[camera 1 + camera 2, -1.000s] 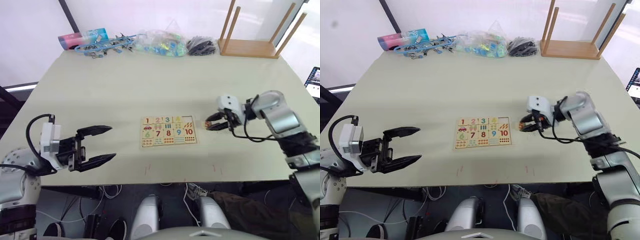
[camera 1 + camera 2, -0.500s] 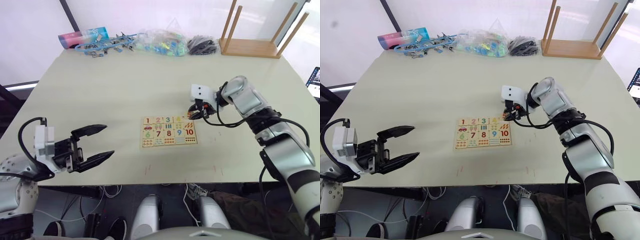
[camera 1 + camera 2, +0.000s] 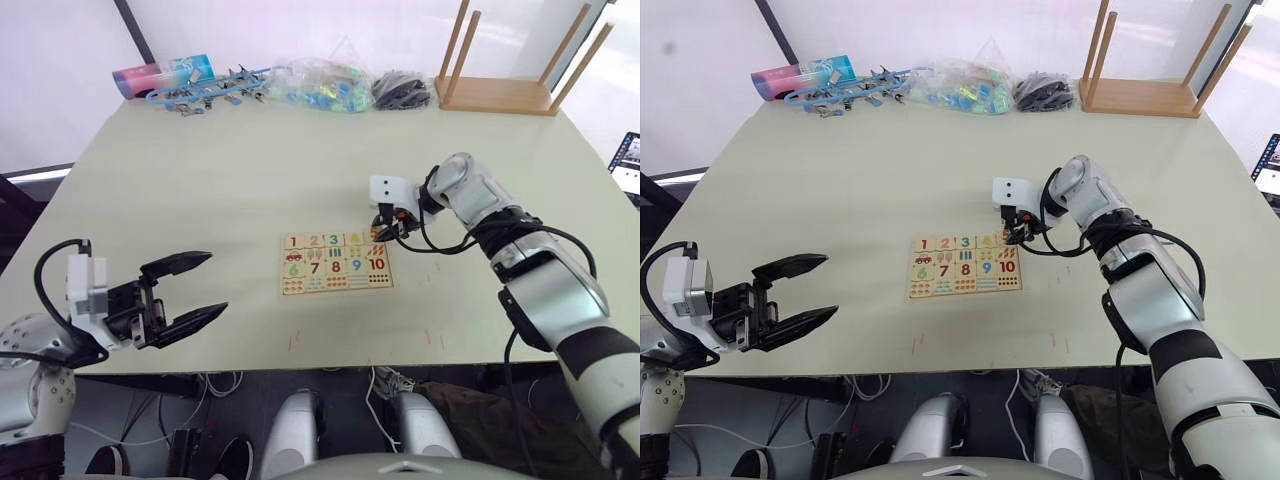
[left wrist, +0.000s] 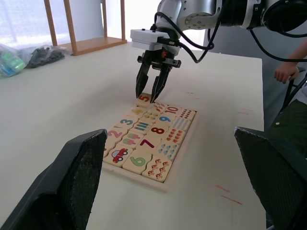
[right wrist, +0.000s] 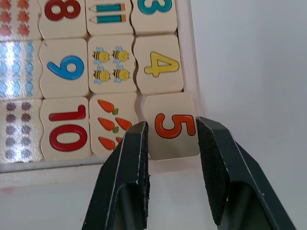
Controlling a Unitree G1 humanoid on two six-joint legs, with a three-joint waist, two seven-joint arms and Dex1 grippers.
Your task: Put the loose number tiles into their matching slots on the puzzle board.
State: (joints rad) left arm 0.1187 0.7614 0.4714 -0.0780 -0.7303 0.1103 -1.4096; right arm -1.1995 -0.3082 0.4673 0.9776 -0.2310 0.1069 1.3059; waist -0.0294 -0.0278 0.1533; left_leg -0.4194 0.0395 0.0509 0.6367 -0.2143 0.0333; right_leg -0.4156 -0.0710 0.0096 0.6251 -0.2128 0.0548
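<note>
The puzzle board (image 3: pixel 286 289) lies flat near the table's front middle. Tiles 1 (image 3: pixel 294 241), 2 (image 3: pixel 315 240), 3 (image 3: pixel 335 239) and 4 (image 5: pixel 158 64) sit in its top row. The orange 5 tile (image 5: pixel 172 125) rests at the board's top right corner, slightly askew over the last slot and the rim. My right gripper (image 5: pixel 172 130) is down on it, one finger against each side, shut on the tile. My left gripper (image 3: pixel 195 290) hovers open and empty near the front left of the table, well away from the board.
A wooden rack with upright dowels (image 3: pixel 495 95) stands at the back right. Along the far edge lie a black bundle (image 3: pixel 402 92), clear bags of coloured bits (image 3: pixel 320 85), blue clips (image 3: pixel 205 90) and a pink-blue box (image 3: pixel 160 75). A person's hand (image 4: pixel 285 72) shows beyond the table.
My right gripper has swung left with the 5 tile, from beside the board to its top right corner, and come down there. The left gripper has hardly moved.
</note>
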